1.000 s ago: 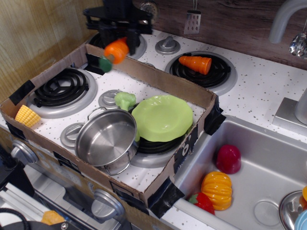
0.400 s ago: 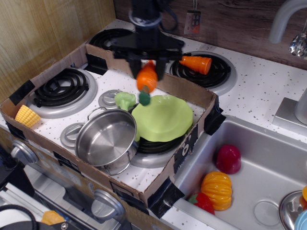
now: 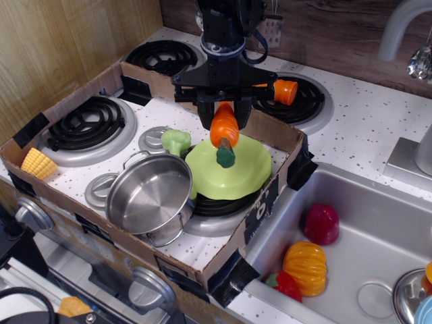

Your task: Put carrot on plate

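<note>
The black end effector (image 3: 225, 116) now hangs over the round lime-green plastic plate (image 3: 250, 177), pinching the long orange plastic toy carrot (image 3: 224, 132) by its thin upper part. 1 second ago the same carrot was held far back, above the rear-left burner outside the cardboard tray; 0.4 seconds ago it had crossed the tray wall and hung at the plate's back-left edge. In this frame it has moved further right and lower, so that its dark green stem end points down at the plate's middle. The carrot hangs nearly upright, tilted slightly. Whether the green tip already touches the plate or hovers just above it cannot be told from this single view.

Nothing else has shifted: the shiny steel pot (image 3: 148, 198) sits touching the plate's left rim, the small light-green toy piece (image 3: 176, 140) stands just behind them, the yellow toy corn (image 3: 38, 163) lies in the tray's left corner, and the short stubby orange cone (image 3: 285, 90) rests on the rear-right burner of the counter (image 3: 364, 128).

The carry looks essentially finished, and the task is close to done. What remains, I judge, is a small descent and a release. Since the carrot is about as long as the plate is wide, it may tip toward the rim when freed.
</note>
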